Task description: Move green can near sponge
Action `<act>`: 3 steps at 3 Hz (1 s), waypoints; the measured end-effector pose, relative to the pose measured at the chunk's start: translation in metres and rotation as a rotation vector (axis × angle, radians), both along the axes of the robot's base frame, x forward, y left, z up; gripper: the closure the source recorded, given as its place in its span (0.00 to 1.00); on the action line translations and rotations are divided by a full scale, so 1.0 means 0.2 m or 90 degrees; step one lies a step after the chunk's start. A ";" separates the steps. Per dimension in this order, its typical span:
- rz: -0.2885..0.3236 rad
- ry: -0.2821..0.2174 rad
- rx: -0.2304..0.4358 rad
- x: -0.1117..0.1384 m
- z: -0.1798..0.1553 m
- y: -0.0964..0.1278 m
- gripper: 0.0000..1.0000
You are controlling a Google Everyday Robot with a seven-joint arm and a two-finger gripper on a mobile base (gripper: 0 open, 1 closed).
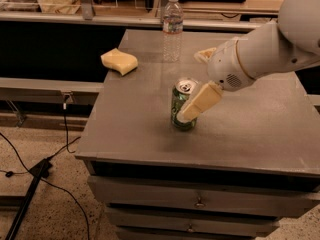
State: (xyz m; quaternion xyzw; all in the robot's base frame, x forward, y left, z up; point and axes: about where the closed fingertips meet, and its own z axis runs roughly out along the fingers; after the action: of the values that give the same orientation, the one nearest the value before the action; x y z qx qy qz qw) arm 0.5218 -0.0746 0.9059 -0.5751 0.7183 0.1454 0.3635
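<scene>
The green can (180, 104) stands upright near the middle of the grey table (250, 129). My gripper (191, 86) reaches in from the right and is open. Its near beige finger (201, 102) crosses the can's front right side. Its far finger (204, 55) sits behind and to the right of the can, apart from it. The can stands on the table between the two fingers, and neither finger visibly presses on it. The pale yellow sponge (119, 61) lies at the table's far left edge, well to the left of the can.
A clear plastic water bottle (172, 29) stands at the back of the table, behind the can. The table's left edge drops off just past the sponge. Drawers sit below the front edge. Cables and a stand leg (30, 184) lie on the floor at left.
</scene>
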 end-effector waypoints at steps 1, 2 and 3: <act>0.002 -0.001 -0.001 0.00 0.00 0.01 0.26; 0.004 -0.002 -0.002 -0.01 0.01 0.02 0.49; 0.004 -0.005 -0.002 -0.01 0.01 0.02 0.72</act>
State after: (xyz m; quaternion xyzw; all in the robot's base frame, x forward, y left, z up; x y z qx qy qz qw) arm 0.5195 -0.0698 0.9085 -0.5786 0.7153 0.1429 0.3650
